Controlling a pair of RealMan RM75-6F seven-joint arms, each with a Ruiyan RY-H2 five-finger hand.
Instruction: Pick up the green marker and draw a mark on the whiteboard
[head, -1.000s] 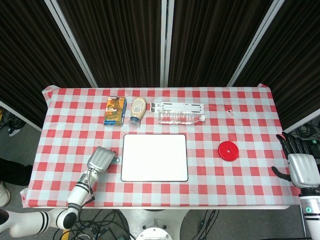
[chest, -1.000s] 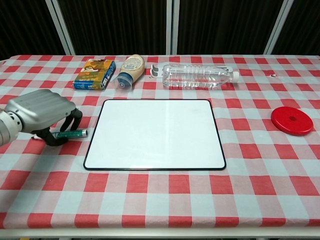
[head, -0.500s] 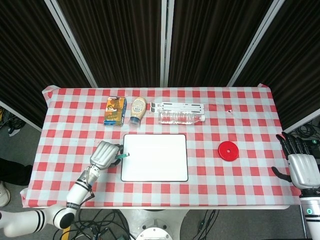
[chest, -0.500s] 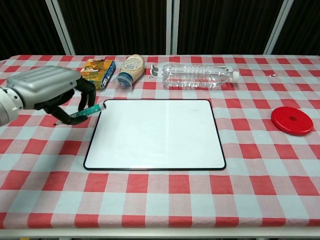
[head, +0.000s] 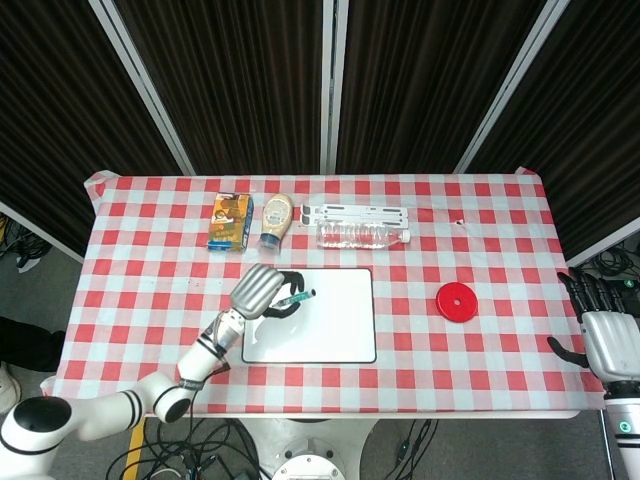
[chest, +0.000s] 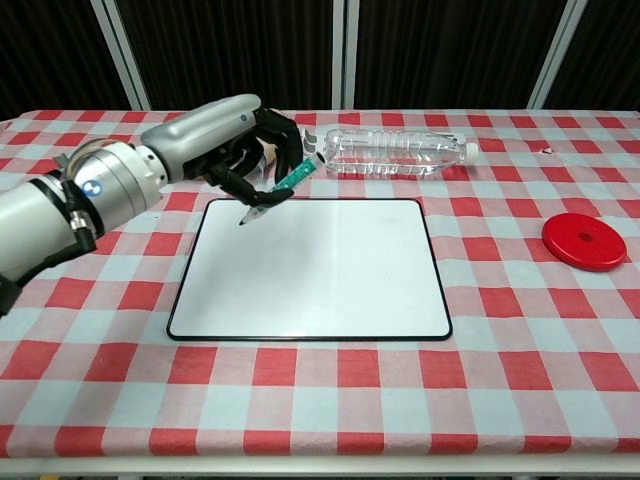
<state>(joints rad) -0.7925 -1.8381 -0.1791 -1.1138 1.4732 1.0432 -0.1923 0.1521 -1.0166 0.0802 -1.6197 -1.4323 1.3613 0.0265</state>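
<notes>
My left hand (head: 259, 290) (chest: 245, 135) grips the green marker (head: 294, 298) (chest: 279, 190) above the left part of the whiteboard (head: 320, 325) (chest: 320, 275). The marker is tilted, its dark tip pointing down toward the board's upper left corner; I cannot tell whether the tip touches. The board's surface is white and unmarked. My right hand (head: 605, 335) hangs beyond the table's right edge, fingers apart and holding nothing.
Along the back stand an orange snack box (head: 230, 220) (chest: 178, 140), a squeeze bottle lying down (head: 276, 218), a clear water bottle on its side (head: 362, 235) (chest: 395, 152) and a white rack (head: 357, 212). A red disc (head: 456, 301) (chest: 584, 240) lies right of the board.
My left hand took the marker from the cloth left of the board, lifted it and carried it right, over the board's upper left part. The right hand stayed put.
</notes>
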